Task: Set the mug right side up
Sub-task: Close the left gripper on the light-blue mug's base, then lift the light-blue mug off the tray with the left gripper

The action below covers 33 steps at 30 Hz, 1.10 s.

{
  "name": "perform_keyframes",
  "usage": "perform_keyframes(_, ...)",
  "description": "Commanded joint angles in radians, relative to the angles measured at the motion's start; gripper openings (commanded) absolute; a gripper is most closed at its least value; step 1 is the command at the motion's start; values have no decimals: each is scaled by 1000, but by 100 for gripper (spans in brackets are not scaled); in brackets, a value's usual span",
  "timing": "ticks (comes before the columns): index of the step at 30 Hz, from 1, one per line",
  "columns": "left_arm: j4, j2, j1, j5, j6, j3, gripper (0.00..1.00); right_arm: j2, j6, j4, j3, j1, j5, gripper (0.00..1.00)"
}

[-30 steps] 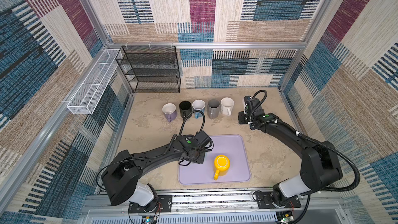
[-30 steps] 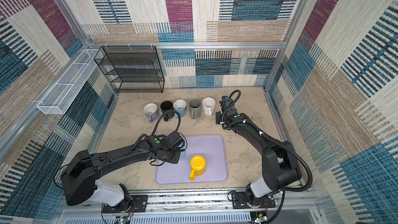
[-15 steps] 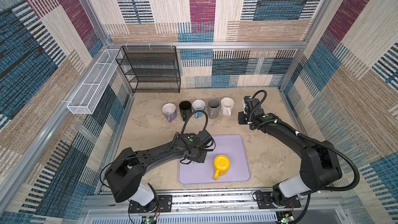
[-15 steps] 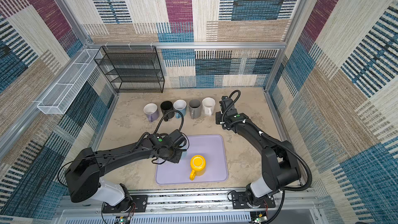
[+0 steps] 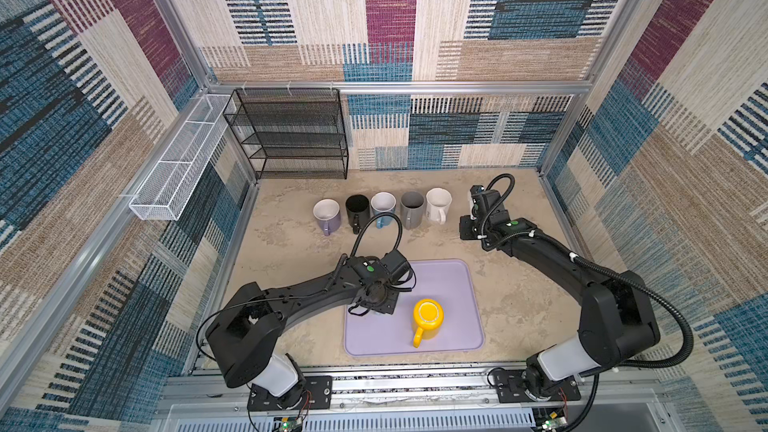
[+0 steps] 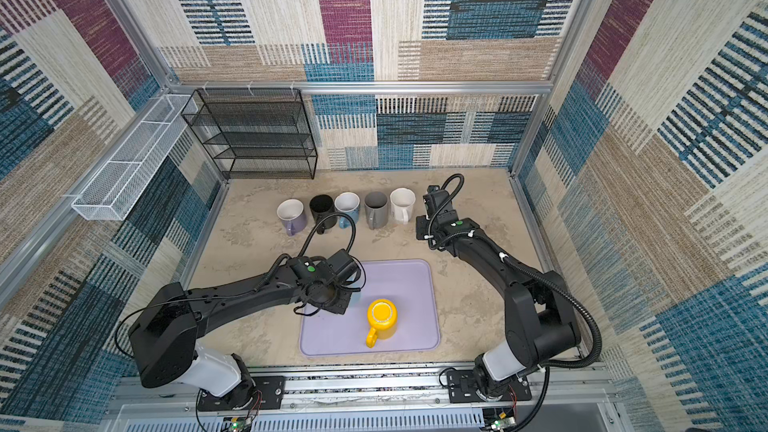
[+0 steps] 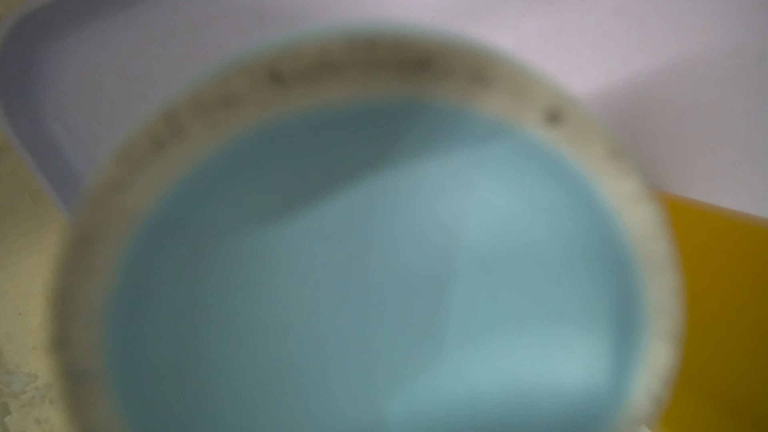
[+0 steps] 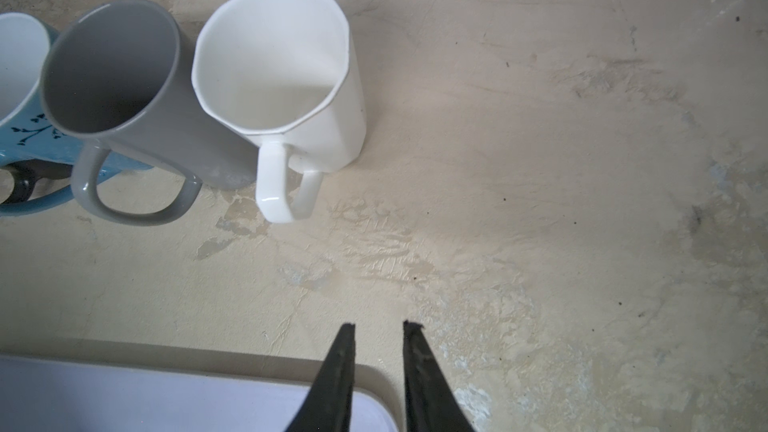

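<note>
Two mugs stand bottom up on the lilac tray (image 5: 451,284). The yellow mug (image 5: 428,320) is near the tray's middle, its handle toward the front. The other, a pale blue-green mug (image 7: 374,263), fills the left wrist view as a blurred base with an unglazed ring. In both top views it is hidden under my left gripper (image 5: 376,305), which hangs straight over it. The left fingers show in no view. My right gripper (image 8: 378,326) hovers over bare table behind the tray's far right corner, its fingers a narrow gap apart with nothing between them.
Several upright mugs line the back of the table: lilac (image 5: 327,216), black (image 5: 357,207), blue (image 5: 383,205), grey (image 5: 412,207) and white (image 5: 438,203). A black wire rack (image 5: 291,135) stands at the back left. A white wire basket (image 5: 178,160) hangs on the left wall.
My left wrist has shifted a little over the tray's left rear part. The right arm and the mugs have not moved.
</note>
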Motion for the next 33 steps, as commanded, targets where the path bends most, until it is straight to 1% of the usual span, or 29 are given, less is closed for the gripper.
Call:
perform_keyframes(1, -7, 7, 1, -21, 14, 3, 15, -8, 7, 14, 0, -1, 7, 25)
perform_keyframes(8, -10, 9, 1, -21, 25, 17, 9, -13, 7, 12, -1, 0, 10, 25)
perform_keyframes(11, -13, 8, 0, -26, 33, 24, 5, -14, 7, 12, -1, -1, 10, 25)
perform_keyframes(13, -13, 8, 0, -28, 41, 30, 0, -16, 9, 13, -5, -1, 10, 25)
perform_keyframes(17, -9, 0, 5, -33, 49, 42, 0, -27, 11, 16, -12, -1, 10, 25)
perform_keyframes(26, 34, -52, 46, 4, 93, 76, 0, -81, 20, 39, -54, 0, -18, 24)
perform_keyframes(33, 142, -124, 101, 88, 150, 80, 0, -137, 35, 100, -110, 0, -101, 24)
